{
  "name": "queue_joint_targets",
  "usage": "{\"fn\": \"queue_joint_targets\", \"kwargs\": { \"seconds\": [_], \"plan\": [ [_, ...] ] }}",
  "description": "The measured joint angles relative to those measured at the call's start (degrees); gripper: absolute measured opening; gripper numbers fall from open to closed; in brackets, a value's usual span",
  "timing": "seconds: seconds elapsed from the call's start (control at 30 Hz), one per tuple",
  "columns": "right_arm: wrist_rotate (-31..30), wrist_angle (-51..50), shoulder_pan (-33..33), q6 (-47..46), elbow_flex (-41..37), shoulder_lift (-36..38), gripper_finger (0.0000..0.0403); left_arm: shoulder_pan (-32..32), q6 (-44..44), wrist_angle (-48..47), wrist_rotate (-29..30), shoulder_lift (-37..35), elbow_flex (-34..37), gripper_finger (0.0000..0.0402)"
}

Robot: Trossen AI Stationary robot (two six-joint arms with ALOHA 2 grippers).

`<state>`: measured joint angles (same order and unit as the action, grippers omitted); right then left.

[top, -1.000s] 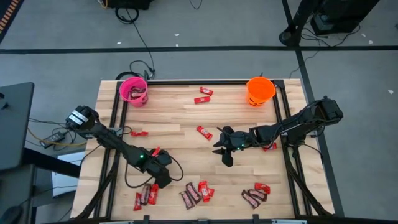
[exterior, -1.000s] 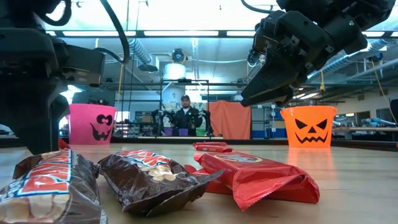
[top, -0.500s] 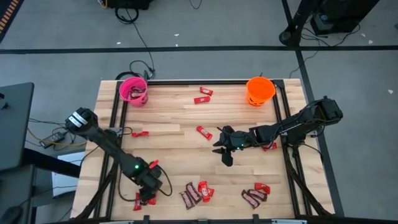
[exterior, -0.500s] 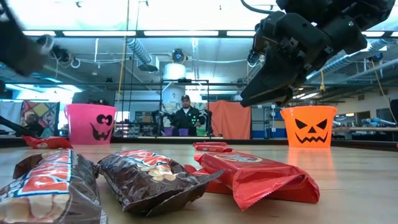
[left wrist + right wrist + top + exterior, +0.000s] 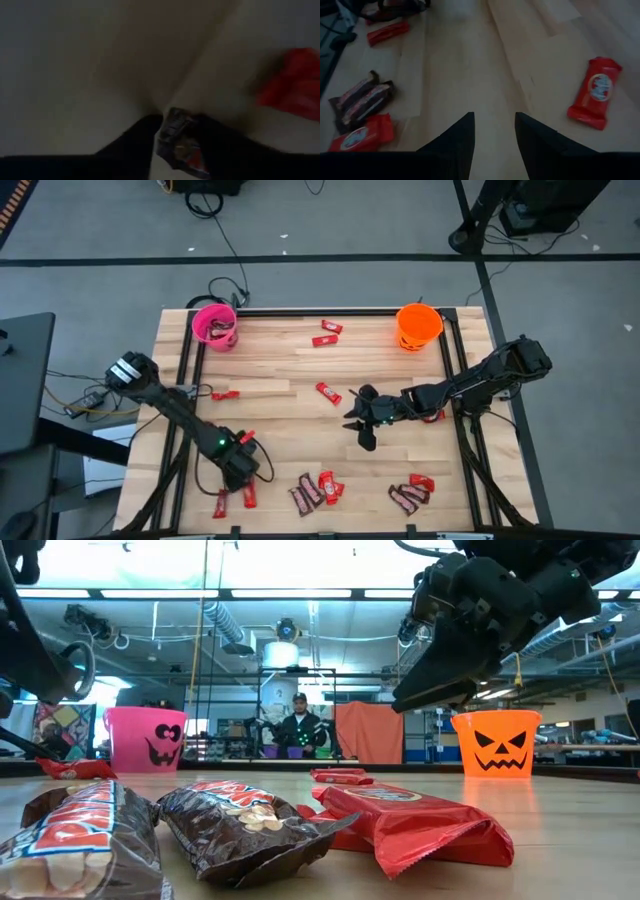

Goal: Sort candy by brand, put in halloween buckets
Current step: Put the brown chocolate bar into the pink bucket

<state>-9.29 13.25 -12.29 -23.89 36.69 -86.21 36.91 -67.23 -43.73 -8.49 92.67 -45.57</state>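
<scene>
My left gripper [image 5: 238, 474] is low over the table's near-left part, shut on a dark brown candy bar [image 5: 176, 142]. Two red bars [image 5: 247, 496] lie just beside it toward the near edge. My right gripper [image 5: 359, 430] hangs open above the table's middle, touching nothing, with bare wood between its fingers [image 5: 493, 125]. A red bar [image 5: 595, 92] lies flat on the table ahead of it. The pink bucket [image 5: 214, 325] stands at the far left and the orange bucket [image 5: 418, 326] at the far right. More red and brown bars [image 5: 315, 490] lie along the near edge. My left gripper pinches the brown bar between its two fingers, at the bar's end [image 5: 172, 131] that sticks out past the fingertips. The fingers come from above, pointing down. In the high view the gripper hides the bar, so I cannot tell whether it is clear of the table.
Loose red bars lie near the far edge [image 5: 326, 334], mid-table [image 5: 326, 392], at the left [image 5: 224, 394] and under my right arm [image 5: 433, 416]. Another mixed pile [image 5: 410, 492] sits near-right. A black frame rail [image 5: 300, 311] borders the table. A person [image 5: 298, 725] stands far back in the room.
My left gripper has moved toward the near-left corner, onto the small pile of bars there, then drawn back slightly. The brown bars of that pile no longer lie on the table; two red ones stay. My right arm has kept still.
</scene>
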Motion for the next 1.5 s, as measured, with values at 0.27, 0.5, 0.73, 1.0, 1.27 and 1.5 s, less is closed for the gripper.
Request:
{"fn": "queue_joint_targets", "kwargs": {
  "seconds": [0.27,0.5,0.73,1.0,1.27,1.5],
  "plan": [
    [-2.51,0.68,0.02,-1.70,0.00,0.00,0.0152,-5.55,6.16,-8.05,12.48,-3.08,-2.52,0.0011],
    [-3.01,0.50,-1.04,-2.96,0.00,0.00,0.0150,-9.42,10.16,-13.69,23.22,-11.85,-8.14,0.0003],
    [-7.16,0.82,-1.86,-2.96,0.00,0.00,0.0150,-11.93,11.66,-18.21,35.85,-19.83,-12.02,0.0002],
    [-7.16,2.47,-1.42,-2.96,0.00,0.00,0.0150,-23.71,10.36,-36.11,55.00,-25.10,-16.67,0.0001],
    [-7.14,2.67,-1.53,-3.16,0.00,0.00,0.0150,-46.17,25.98,-35.51,59.12,-30.62,-16.87,0.0001],
    [-7.14,2.98,-1.53,-3.18,0.00,0.00,0.0150,-65.34,41.76,-24.31,54.25,-32.79,-16.87,0.0000]
  ]
}}
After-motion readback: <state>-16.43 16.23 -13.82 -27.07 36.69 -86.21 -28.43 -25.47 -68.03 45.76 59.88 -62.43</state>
